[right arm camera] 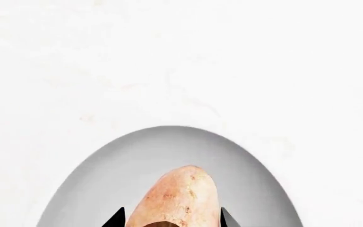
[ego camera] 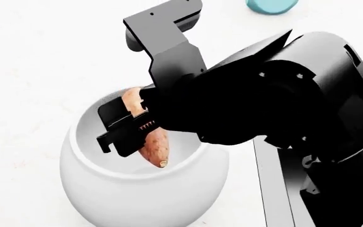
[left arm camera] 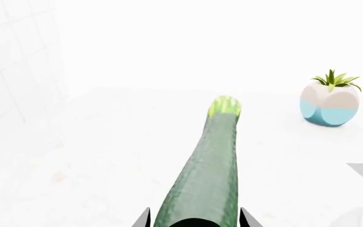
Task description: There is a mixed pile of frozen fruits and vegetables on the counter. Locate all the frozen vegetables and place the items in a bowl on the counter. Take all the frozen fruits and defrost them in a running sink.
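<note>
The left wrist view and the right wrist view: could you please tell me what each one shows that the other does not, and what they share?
Only the left wrist view shows the zucchini, held out between the left gripper's fingertips, and a small white-and-blue potted plant beyond it. Only the right wrist view shows the sweet potato in the right gripper, hanging over the mouth of the white bowl. Both show the white counter behind the held vegetable.

An orange-pink sweet potato (right arm camera: pixel 178 196) fills the lower centre, flanked by two dark fingertips (right arm camera: pixel 115 218) at the bottom edge. Behind it opens the white bowl (right arm camera: pixel 106 161), with speckled counter (right arm camera: pixel 181 61) across the upper frame.
</note>
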Robot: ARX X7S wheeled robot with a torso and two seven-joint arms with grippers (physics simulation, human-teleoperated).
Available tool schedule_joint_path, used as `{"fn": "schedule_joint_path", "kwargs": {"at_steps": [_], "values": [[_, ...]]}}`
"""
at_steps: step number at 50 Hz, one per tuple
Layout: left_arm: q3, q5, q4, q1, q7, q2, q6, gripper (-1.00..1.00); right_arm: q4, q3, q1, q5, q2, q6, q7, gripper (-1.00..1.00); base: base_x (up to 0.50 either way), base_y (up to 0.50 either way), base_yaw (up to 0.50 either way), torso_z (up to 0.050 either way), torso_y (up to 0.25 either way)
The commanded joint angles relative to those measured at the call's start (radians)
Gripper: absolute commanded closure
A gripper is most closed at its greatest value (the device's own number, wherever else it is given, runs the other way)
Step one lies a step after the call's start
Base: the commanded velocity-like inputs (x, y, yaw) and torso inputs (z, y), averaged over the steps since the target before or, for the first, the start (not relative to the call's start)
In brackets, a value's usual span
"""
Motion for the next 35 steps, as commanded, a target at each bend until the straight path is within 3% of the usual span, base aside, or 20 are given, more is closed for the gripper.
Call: {"fn": "schedule_joint_path", "kwargs": {"at_steps": [1,32,33,35], "values": [[-0.006,-0.014,-0.002,-0.007,-0.006,0.000,-0.006,1.00,0.067,-0.052,-0.006,-0.075,-0.024,-0.088,-0.057,1.00,0.00,0.00,0.00,0.000,0.000],[-0.003,-0.027,-0.018,0.000,-0.020,-0.002,0.013,1.00,0.058,-0.075,0.003,-0.066,-0.030,-0.075,-0.048,1.00,0.00,0.00,0.00,0.000,0.000],[-0.003,-0.028,-0.017,0.000,-0.020,-0.003,0.012,1.00,0.065,-0.074,0.008,-0.068,-0.031,-0.077,-0.049,-1.00,0.00,0.00,0.00,0.000,0.000],[-0.008,-0.031,-0.013,-0.002,-0.020,-0.005,0.005,1.00,0.080,-0.071,0.026,-0.074,-0.032,-0.085,-0.066,-1.00,0.00,0.00,0.00,0.000,0.000]]}}
